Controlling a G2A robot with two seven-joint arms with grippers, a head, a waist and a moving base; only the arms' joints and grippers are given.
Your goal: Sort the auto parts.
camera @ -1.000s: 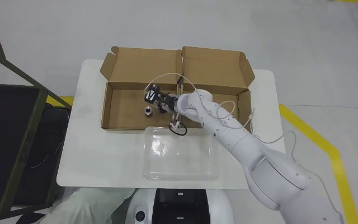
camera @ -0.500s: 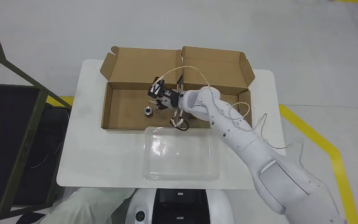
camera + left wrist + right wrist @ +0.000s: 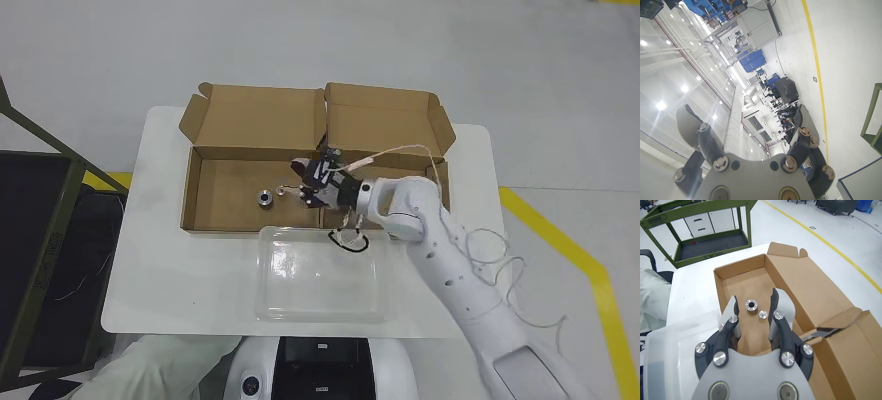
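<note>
The clear tray (image 3: pixel 300 290) lies at the table's (image 3: pixel 160 250) near edge, just in front of the open cardboard box (image 3: pixel 225 200). The right arm reaches across the tray's far corner into the box. Its claw (image 3: pixel 754 296) hangs over the box floor with the fingers (image 3: pixel 734 308) apart, nothing between them. Just past the fingertips, two metal parts rest on the cardboard: a small nut-like piece (image 3: pixel 762 314) nearer the claw, and a larger ring with a dark bore (image 3: pixel 751 305) just beside it, farther along. Both sit in the box's middle, away from its walls. Beyond the table stands a green cart (image 3: pixel 696 237). The left claw (image 3: pixel 743 109) is spread wide and empty, pointing off into the hall.
</note>
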